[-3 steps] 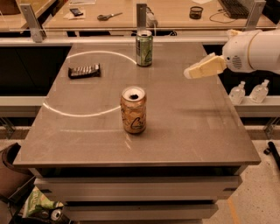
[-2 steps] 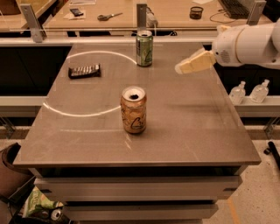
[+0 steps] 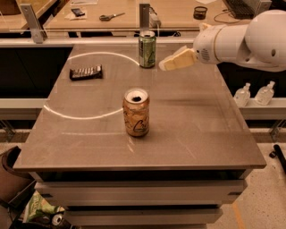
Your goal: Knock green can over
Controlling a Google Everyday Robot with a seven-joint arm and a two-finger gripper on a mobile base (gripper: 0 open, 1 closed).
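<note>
The green can (image 3: 147,49) stands upright near the far edge of the grey table (image 3: 201,129), silver top up, pale script on its side. My gripper (image 3: 166,63) comes in from the right on a white arm (image 3: 241,38) and hangs just right of the green can, a small gap from it, above the table top. An orange-tan can (image 3: 136,112) with dark script stands upright in the middle of the table, nearer the camera.
A dark snack bar (image 3: 86,72) lies at the table's left rear. A wooden bench behind holds scissors (image 3: 111,17) and a dark cup (image 3: 200,12). Two small clear bottles (image 3: 254,94) stand on a shelf to the right. A bag (image 3: 40,210) lies on the floor at lower left.
My gripper has moved left across the far side of the table, from well right of the green can to right beside it. Both cans stand as before.
</note>
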